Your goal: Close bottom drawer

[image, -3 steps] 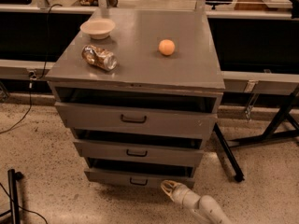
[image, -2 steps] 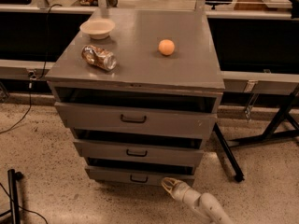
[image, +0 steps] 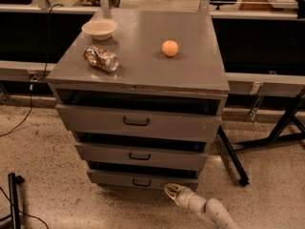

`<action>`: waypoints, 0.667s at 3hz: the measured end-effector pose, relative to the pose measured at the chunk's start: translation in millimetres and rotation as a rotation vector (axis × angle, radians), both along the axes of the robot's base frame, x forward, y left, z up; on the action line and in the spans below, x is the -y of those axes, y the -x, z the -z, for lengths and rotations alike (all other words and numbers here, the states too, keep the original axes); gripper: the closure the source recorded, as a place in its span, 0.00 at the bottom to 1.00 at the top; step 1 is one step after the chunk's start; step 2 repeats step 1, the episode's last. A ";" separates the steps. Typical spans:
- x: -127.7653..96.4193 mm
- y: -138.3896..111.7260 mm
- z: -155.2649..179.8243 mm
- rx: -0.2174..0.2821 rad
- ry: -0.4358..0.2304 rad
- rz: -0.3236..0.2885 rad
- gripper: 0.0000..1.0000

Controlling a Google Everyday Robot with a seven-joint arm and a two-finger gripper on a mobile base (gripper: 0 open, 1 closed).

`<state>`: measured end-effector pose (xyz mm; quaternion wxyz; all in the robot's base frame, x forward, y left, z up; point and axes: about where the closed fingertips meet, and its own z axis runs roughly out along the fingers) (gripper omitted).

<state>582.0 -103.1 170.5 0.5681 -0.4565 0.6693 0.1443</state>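
Observation:
The grey metal cabinet point(image: 143, 70) has three drawers, all pulled out a little. The bottom drawer point(image: 143, 180) is the lowest, with a short front panel and a small dark handle point(image: 141, 182). It stands slightly open, with a dark gap above its front. My gripper point(image: 170, 191) is low near the floor, just right of the handle and right in front of the drawer's lower right part. Its white arm point(image: 209, 211) runs off toward the lower right.
On the cabinet top are a white bowl point(image: 99, 28), a crushed can point(image: 101, 58) and an orange ball point(image: 169, 48). Black table legs point(image: 233, 159) stand to the right. A black stand point(image: 14, 199) and a cable lie at the lower left on the speckled floor.
The gripper has stayed at the bottom drawer's front. The drawer looks pushed in a little further.

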 end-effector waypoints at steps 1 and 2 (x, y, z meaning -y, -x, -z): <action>-1.4 19.6 2.8 -0.016 -0.025 -0.051 1.00; -1.4 19.6 2.8 -0.016 -0.025 -0.051 1.00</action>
